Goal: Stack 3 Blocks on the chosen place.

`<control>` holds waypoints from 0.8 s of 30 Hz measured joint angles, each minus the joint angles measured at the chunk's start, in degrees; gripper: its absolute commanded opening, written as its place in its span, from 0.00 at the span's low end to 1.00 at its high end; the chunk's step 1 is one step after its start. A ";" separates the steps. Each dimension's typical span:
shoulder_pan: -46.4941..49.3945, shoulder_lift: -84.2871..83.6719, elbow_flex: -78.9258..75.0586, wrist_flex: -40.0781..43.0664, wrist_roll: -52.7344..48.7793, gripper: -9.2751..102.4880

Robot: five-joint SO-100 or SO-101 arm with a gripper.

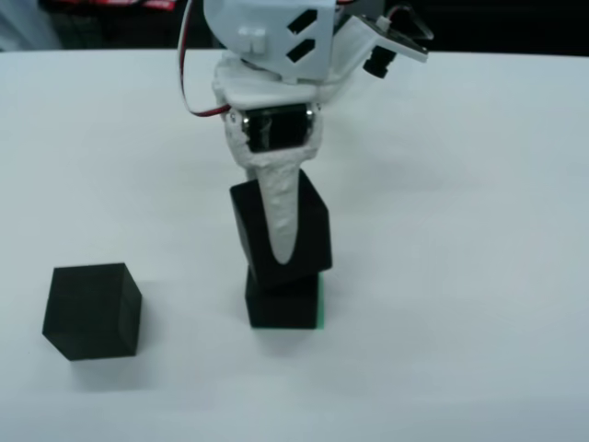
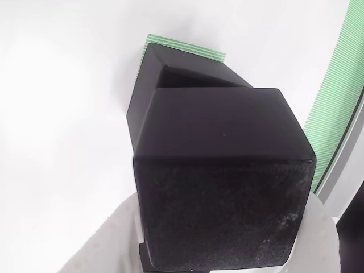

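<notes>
Risk of a topple: held block (image 1: 304,235) tilted, one corner low on the bottom block (image 1: 281,304), not square to it. Letting go like this likely to slide or tip it, perhaps nudging the base off the green patch (image 1: 319,304). Gripper (image 1: 283,230) closed on the upper cube, white finger (image 1: 282,207) down its front face; in the gripper view, the same cube (image 2: 222,176) clamped close to the lens. All cubes matte black, plain, sharp-edged. Third block (image 1: 92,311) left on the table, well apart.
</notes>
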 measured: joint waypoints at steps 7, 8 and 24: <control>1.76 -2.29 0.00 0.00 0.00 0.21; 1.85 -2.46 0.00 0.00 0.00 0.21; 2.20 -3.78 -0.35 -2.11 0.00 0.28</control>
